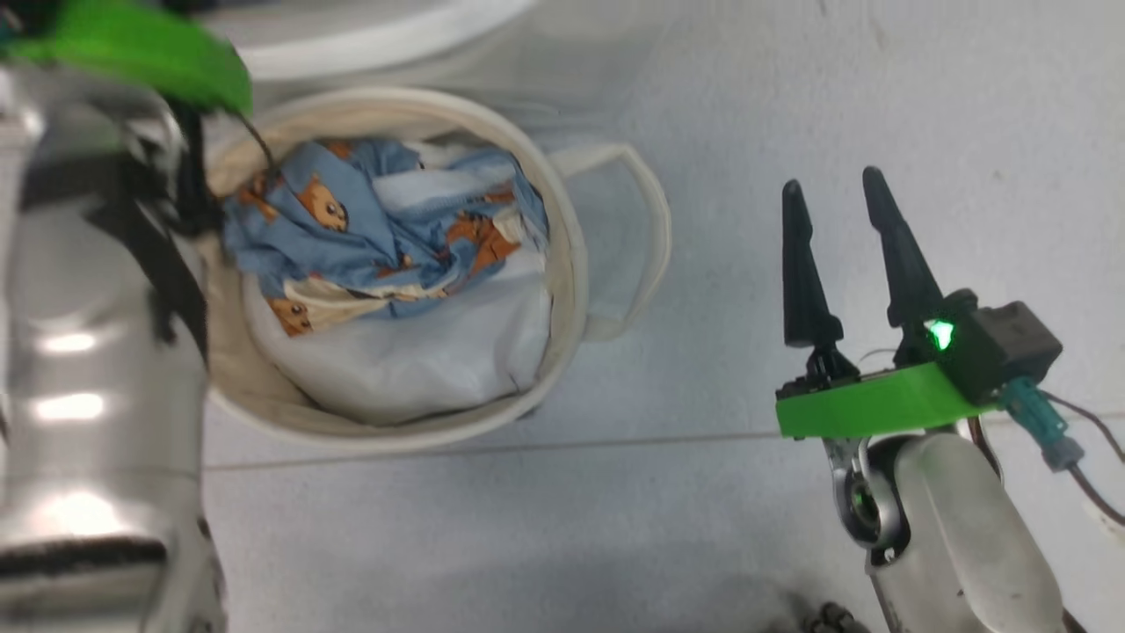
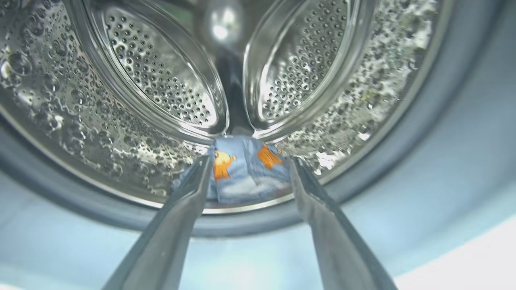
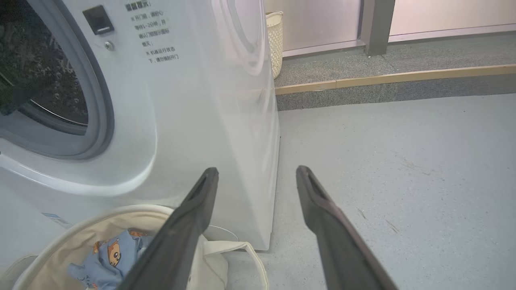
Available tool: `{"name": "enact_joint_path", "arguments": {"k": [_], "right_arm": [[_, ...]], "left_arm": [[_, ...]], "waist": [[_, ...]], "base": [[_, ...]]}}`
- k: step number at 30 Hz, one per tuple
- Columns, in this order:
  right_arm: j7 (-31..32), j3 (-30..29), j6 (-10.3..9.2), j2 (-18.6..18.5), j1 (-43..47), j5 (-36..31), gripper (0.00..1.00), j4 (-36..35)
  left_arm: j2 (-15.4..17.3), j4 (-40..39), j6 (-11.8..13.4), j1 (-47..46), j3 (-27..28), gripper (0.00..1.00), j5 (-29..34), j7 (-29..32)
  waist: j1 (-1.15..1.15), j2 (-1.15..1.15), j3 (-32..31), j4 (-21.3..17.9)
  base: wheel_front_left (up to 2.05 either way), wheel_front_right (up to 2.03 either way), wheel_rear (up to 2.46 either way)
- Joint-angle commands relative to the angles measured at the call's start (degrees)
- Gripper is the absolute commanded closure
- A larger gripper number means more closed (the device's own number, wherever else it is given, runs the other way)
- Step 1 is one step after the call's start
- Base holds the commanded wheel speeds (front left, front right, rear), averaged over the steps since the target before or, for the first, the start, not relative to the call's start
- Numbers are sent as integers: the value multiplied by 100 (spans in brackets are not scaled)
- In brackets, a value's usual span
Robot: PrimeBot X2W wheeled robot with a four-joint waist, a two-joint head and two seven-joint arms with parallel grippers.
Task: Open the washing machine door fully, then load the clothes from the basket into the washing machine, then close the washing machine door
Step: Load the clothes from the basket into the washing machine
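Note:
The washing machine (image 3: pixel 193 100) is white, and its mouth with the grey gasket (image 3: pixel 100 100) stands uncovered. The washing machine door is out of view. My left gripper (image 2: pixel 248 161) reaches into the steel drum (image 2: pixel 80 104) and is open. A light blue garment with orange bears (image 2: pixel 242 177) lies loose on the drum floor just past its fingertips. The cream basket (image 1: pixel 562 264) stands on the floor before the machine, holding more bear-print clothes (image 1: pixel 378 220) over a white liner. My right gripper (image 1: pixel 832 183) hangs open and empty to the right of the basket (image 3: pixel 60 241).
My left forearm (image 1: pixel 79 352) crosses the basket's left rim. Grey floor (image 3: pixel 403 161) stretches to the right of the machine. Behind it runs a raised step with a wooden edge (image 3: pixel 383 78), and a cream perforated hamper (image 3: pixel 275 40) stands beside the machine's far corner.

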Motion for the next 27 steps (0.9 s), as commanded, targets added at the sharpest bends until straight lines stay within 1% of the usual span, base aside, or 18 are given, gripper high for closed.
{"name": "enact_joint_path", "arguments": {"k": [1, 9, 16, 18, 22, 27], "right_arm": [[-28, 135, 5, -6, 282, 1, 0, -118], [-28, 95, 5, -6, 722, -1, 0, 100], [-28, -60, 5, -6, 1181, 54, 0, 188], [-28, -70, 5, -6, 1316, 61, 0, 215], [-28, -133, 5, -6, 1557, 77, 0, 247], [-28, -110, 5, -6, 1731, 120, 0, 301]], "left_arm": [[173, -216, -23, 131, 20, 0, 15, -20], [-79, -606, -89, 1920, -144, 0, -147, -20], [-152, -1167, -32, 3495, -457, 0, -323, -20], [-155, -1359, 50, 3849, -607, 0, -391, -20], [-157, -1651, 194, 4401, -887, 0, -770, -20], [-158, -1969, 474, 4857, -1187, 0, -496, -20]], "waist": [[0, 0, -477, 135], [0, 0, -1611, 263], [0, 0, -2473, 389], [0, 0, -2667, 428], [0, 0, -2937, 535], [0, 0, -3167, 582]], "base": [[0, 0, 0], [0, 0, 0], [0, 0, 0], [0, 0, 0], [0, 0, 0], [0, 0, 0]]}}
